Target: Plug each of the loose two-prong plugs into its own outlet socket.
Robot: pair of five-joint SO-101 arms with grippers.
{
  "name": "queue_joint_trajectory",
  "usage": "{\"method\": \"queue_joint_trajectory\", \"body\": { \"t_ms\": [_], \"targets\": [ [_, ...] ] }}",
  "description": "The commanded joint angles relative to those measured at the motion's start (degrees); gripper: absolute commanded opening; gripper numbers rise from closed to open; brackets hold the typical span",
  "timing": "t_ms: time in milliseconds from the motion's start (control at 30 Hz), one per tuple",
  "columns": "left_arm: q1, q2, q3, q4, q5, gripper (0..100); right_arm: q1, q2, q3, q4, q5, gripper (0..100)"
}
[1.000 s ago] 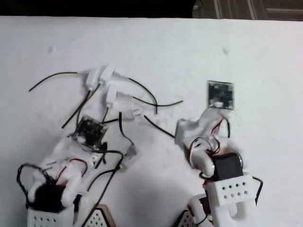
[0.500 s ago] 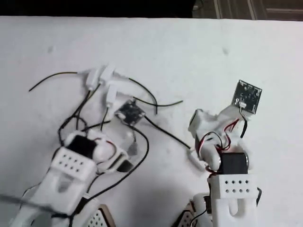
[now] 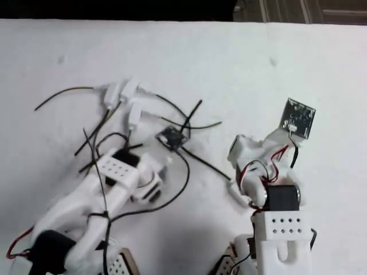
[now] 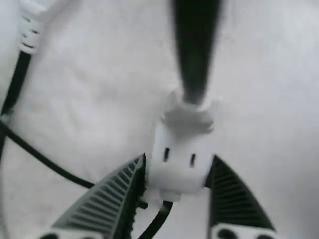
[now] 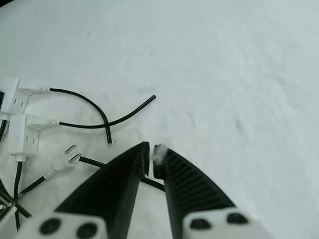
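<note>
Sockets (image 3: 133,113) lie clustered far left on the tabletop (image 3: 241,63), long axes roughly near-to-far; the left arm (image 3: 117,172) stretches in beside them. Left wrist view: the left pincer (image 4: 175,162) is clamped on a white socket (image 4: 182,174), slots up, its long axis and black cord (image 4: 194,55) pointing straight away. Right wrist view: the right pincer (image 5: 152,153) has fingers (image 5: 122,179) together; a two-prong plug (image 5: 62,159) lies flat, prongs aimed toward it.
</note>
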Motion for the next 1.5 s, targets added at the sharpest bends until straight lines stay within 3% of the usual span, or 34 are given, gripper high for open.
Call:
{"method": "queue_joint_trajectory", "body": {
  "t_ms": [0,300,567,733,900,1033,1167,1467],
  "targets": [
    [0.5,0.6,-2.9,-1.0,0.3,4,0.3,-0.5,-0.4,-1.0,0.0,1.7],
    [-2.3,-12.5,-3.1,1.5,0.1,2,0.2,-0.6,-0.4,-1.0,-0.3,1.7],
    [-17.1,-27.5,-5.4,-1.0,-0.5,2,-3.4,-0.6,-0.3,-0.7,-0.4,1.7],
    [-25.2,-22.3,-11.9,-5.7,-4.9,2,-4.0,-0.5,0.1,-0.7,-0.4,1.7],
    [-28.2,-8.4,-22.7,-6.4,-5.1,3,-4.1,-0.5,1.0,-1.0,-0.4,1.7],
    [-29.9,3.1,-30.6,-5.9,-3.9,21,-4.1,-0.5,1.0,-1.0,-0.3,1.7],
    [-32.7,8.6,-38.0,-0.8,1.3,31,-4.1,-0.5,1.0,-1.0,-0.3,1.7],
    [-32.2,8.6,-52.1,19.5,0.9,31,-4.2,-0.5,1.0,-1.0,0.0,1.7]
  ]
}}
